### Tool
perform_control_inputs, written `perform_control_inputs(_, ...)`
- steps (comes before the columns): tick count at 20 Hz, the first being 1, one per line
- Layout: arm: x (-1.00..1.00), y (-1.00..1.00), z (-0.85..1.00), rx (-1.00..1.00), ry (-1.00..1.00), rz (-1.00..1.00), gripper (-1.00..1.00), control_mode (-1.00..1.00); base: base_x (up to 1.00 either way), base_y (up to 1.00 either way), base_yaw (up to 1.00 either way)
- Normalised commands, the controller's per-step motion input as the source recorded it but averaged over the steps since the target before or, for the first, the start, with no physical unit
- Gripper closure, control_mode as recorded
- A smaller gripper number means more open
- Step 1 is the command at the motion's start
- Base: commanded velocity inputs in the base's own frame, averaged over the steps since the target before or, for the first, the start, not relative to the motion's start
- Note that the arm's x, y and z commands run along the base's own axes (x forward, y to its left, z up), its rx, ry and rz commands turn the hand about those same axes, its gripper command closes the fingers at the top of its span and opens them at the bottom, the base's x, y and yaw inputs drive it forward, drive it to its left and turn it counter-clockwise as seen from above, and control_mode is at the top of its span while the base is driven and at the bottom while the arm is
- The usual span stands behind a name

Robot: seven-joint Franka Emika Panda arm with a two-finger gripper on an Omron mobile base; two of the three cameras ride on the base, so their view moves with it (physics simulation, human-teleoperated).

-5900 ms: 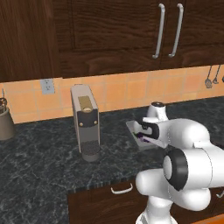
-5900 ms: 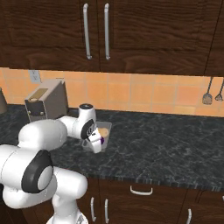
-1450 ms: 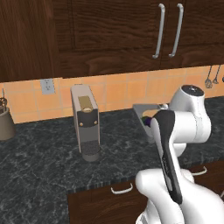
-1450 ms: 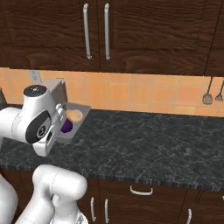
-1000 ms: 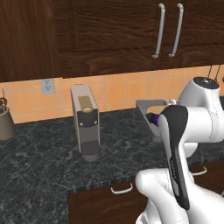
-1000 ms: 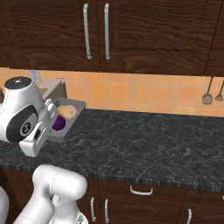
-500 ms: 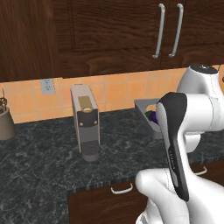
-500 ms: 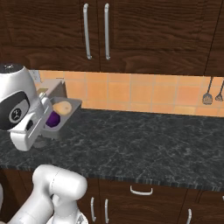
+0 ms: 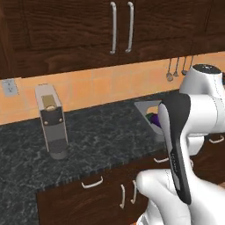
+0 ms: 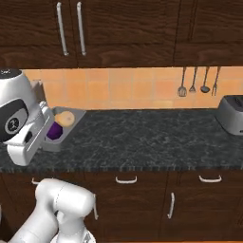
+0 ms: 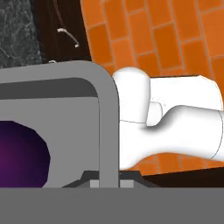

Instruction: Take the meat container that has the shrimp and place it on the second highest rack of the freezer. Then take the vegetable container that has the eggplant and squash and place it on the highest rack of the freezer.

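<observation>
My gripper [image 11: 105, 181] is shut on the rim of the grey vegetable container [image 11: 107, 114], pinching its edge between the two dark fingertips. The container [image 10: 74, 116] hangs beside my white hand over the left part of the black counter. In it lie the glossy purple eggplant [image 10: 55, 131] and the pale tan squash [image 10: 64, 117]. From the left base view the container [image 9: 145, 107] and a bit of the eggplant [image 9: 154, 117] peek out behind my forearm. The freezer, its racks and the shrimp are out of view.
A grey coffee machine [image 9: 52, 127] stands on the counter [image 10: 152, 137] at the left. Kitchen utensils [image 10: 194, 80] hang on the orange backsplash, and a toaster [image 10: 231, 114] sits at the far right. Dark wood cabinets [image 10: 118, 28] hang above; drawers lie below.
The whole scene has slid left in both base views, so the camera has moved with the base. The container stays in my grip, lifted off the counter where it lay at first.
</observation>
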Motion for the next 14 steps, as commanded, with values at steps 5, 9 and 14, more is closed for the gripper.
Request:
perform_control_inputs(5, 0.0, 0.0, 0.0, 0.0, 0.0, 0.0, 1.0, 1.0, 0.0, -0.27, -0.92)
perform_control_inputs(9, 0.0, 0.0, 0.0, 0.0, 0.0, 0.0, 1.0, 1.0, 0.0, -0.13, -0.96)
perform_control_inputs(14, 0.0, 0.0, 0.0, 0.0, 0.0, 0.0, 1.0, 1.0, 0.0, -0.1, -0.95)
